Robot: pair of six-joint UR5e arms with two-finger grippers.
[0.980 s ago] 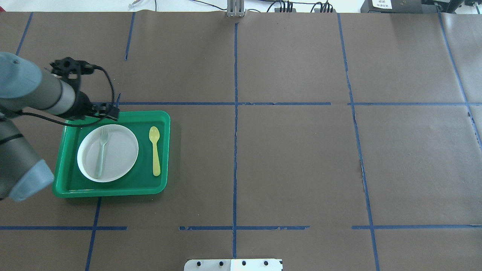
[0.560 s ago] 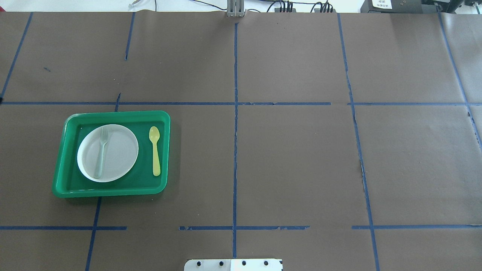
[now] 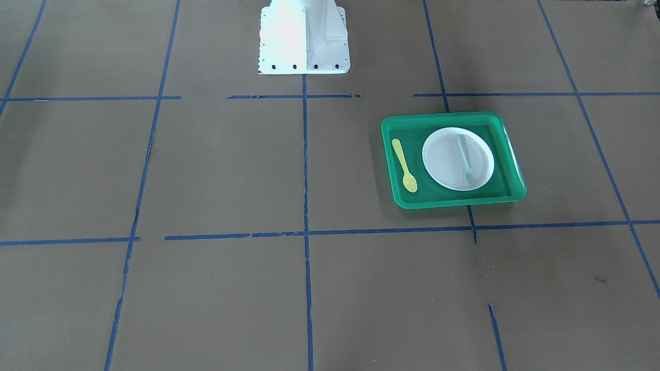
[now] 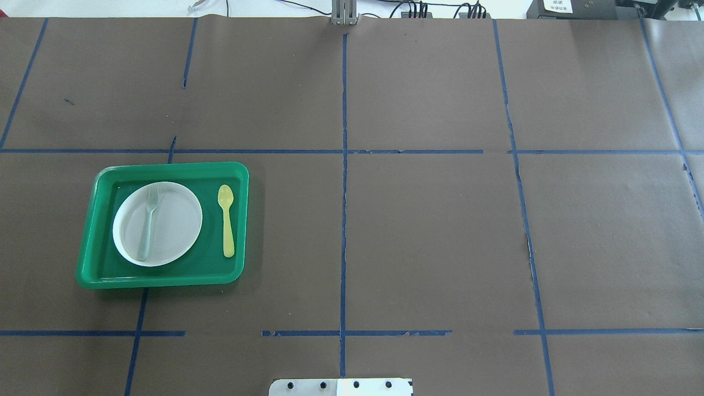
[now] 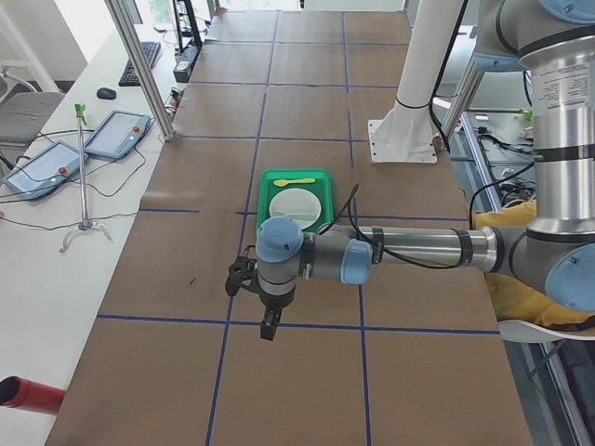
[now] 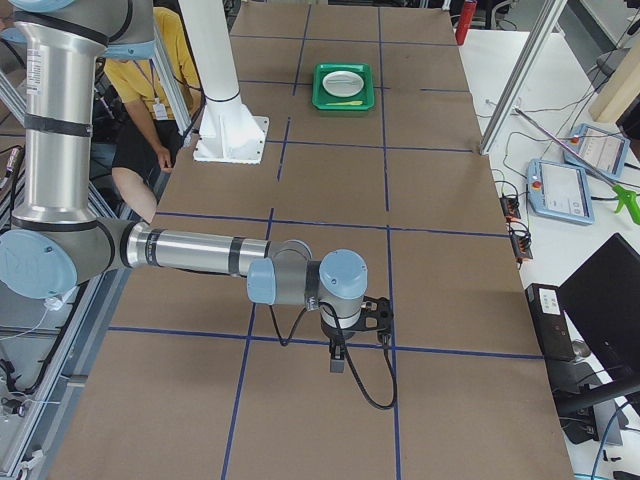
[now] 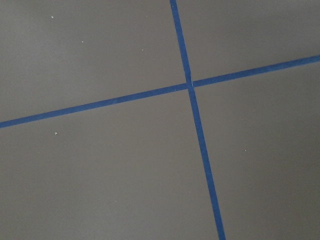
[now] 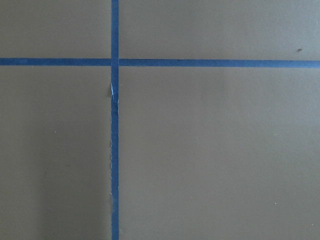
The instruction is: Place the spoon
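The yellow spoon (image 4: 226, 220) lies flat in the green tray (image 4: 165, 280), to the right of the white plate (image 4: 176, 225), bowl end pointing away from the robot. It also shows in the front view (image 3: 404, 166). A pale grey-green fork (image 4: 147, 223) lies on the plate. Neither gripper shows in the overhead or front view. My left gripper (image 5: 269, 327) hangs over bare table well to the left of the tray; I cannot tell if it is open. My right gripper (image 6: 337, 360) hangs far off at the table's right end; I cannot tell its state either.
The table is covered in brown paper with a grid of blue tape lines (image 4: 344, 165). The white robot base (image 3: 304, 36) stands at the near middle edge. Both wrist views show only paper and tape.
One second ago my left arm stood over the tray's far left corner in the overhead view; it has since drawn back out of that view to the left. The spoon, plate and fork have not moved.
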